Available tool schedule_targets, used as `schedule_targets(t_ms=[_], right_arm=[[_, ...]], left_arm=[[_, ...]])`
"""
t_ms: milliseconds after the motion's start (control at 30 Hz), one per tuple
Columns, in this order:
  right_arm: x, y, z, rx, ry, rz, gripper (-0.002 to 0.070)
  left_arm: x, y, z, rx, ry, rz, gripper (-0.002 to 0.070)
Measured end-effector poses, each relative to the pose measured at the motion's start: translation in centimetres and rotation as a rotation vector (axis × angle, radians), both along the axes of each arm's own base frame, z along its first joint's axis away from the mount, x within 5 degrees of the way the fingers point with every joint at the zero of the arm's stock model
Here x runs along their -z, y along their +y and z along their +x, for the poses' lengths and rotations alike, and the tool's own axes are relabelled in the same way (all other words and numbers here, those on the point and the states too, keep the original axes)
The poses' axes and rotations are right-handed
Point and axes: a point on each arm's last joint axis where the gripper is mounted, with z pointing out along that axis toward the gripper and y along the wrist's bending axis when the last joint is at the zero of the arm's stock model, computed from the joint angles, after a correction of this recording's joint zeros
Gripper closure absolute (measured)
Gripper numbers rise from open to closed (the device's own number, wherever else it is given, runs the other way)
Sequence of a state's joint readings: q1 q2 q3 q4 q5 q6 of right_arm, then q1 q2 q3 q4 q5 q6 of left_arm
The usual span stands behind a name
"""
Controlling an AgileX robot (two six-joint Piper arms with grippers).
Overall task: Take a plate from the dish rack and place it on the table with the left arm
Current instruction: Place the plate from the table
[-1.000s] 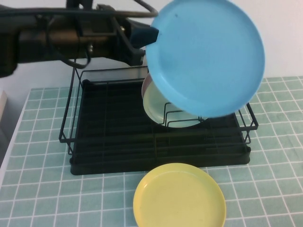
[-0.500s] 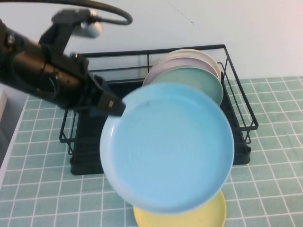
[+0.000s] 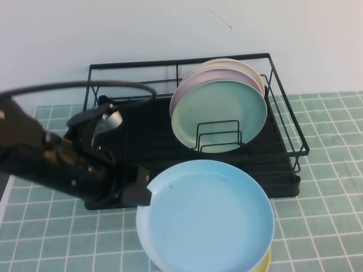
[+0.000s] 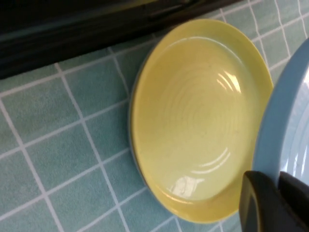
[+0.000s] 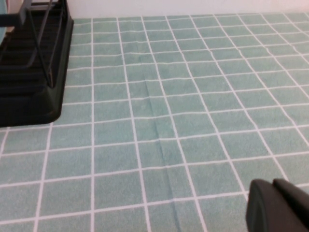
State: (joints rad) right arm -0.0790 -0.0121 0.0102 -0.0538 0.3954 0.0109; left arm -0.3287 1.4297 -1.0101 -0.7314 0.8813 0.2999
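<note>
Table [image 3: 334, 170] of pale-green tiles carries the black dish rack [image 3: 142, 141], mint-green plate [image 3: 219, 116] upright inside. Just in front, the left hand [image 3: 138, 194] is clenched on the blue plate [image 3: 205, 216] rim — held above a yellow plate [image 4: 198, 121]. Right hand [image 5: 277, 205] — low over bare tiles, shut and empty.

The light blue plate [image 3: 205, 216] hides most of the yellow plate [image 3: 264, 264].
</note>
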Motion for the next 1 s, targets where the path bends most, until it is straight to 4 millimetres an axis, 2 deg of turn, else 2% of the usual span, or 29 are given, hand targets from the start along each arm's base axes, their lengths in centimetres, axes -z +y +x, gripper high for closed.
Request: schedule_targets(t_ms=[133,267,367,667,767,1000], right_arm=[[0.0,0.0,0.0,0.0,0.0,0.0,0.0678],[0.0,0.0,0.0,0.0,0.0,0.0,0.0678],[0.0,0.0,0.0,0.0,0.0,0.0,0.0678],[0.0,0.0,0.0,0.0,0.0,0.0,0.0678],[0.0,0.0,0.0,0.0,0.0,0.0,0.0678],[0.0,0.0,0.0,0.0,0.0,0.0,0.0678]], left_arm=[[3.0,0.2,-0.4,-0.119,0.01,-0.048,0.0671],[5.0,0.7,-0.8,-0.181,-0.015,-0.058,0.0671],[5.7,0.8,-1.0,-0.185,-0.039,-0.07,0.0671],[6.0,0.6,-0.5,-0.2,-0.075,-0.103,0.0671],[7.1,0.3,-0.4,-0.178,-0.022,-0.099,0.0663],[9.9,-0.2,0.1,-0.165,0.09,-0.083,0.0589]])
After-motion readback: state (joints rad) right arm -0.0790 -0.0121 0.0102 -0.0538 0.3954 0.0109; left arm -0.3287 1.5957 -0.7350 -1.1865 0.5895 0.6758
